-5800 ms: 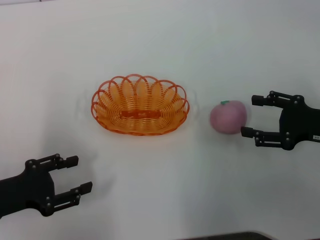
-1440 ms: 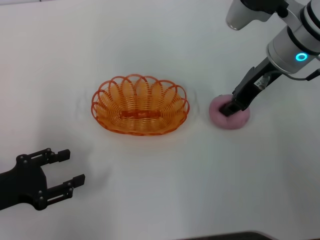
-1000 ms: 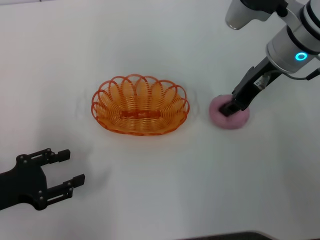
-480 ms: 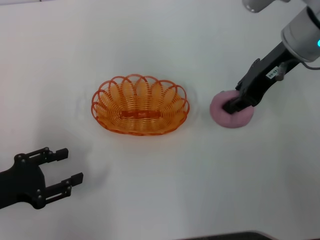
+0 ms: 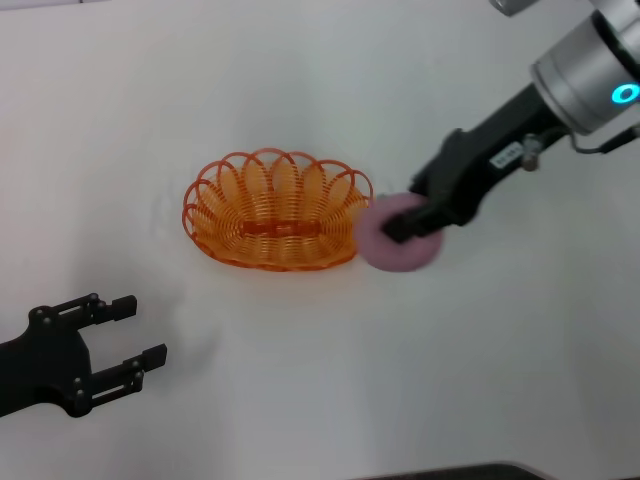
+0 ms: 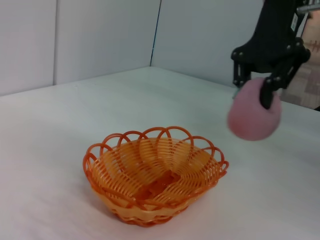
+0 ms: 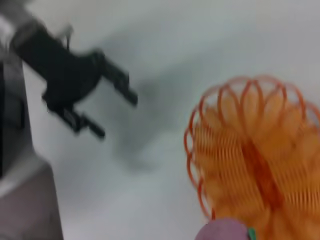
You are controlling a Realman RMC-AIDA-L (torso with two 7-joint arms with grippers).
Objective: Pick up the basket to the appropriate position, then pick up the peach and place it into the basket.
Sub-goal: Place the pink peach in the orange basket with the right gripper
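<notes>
A pink peach hangs in the air above a white table, clamped in the jaws of the robot's right gripper, whose black fingers press into its upper side. Seen from the head camera, the fruit sits just beside the right end of the orange wire basket, its edge overlapping the basket's looped rim. The left wrist camera shows the peach well clear of the table, raised higher than the basket's rim and off to one side of it, with the right gripper gripping it from above. The right arm, a black forearm leading up to a silver joint with a lit blue ring, reaches in from the far right corner of the table.

The basket stands upright on the table with its open side up; nothing lies inside it. From the right wrist camera the basket fills the lower right part of the view, and the top of the peach shows at the edge of the frame with a small green leaf beside it.

The left gripper waits low over the near left corner of the table, well apart from the basket, its jaws spread and holding nothing. It also appears in the right wrist view, dark against the pale table.
</notes>
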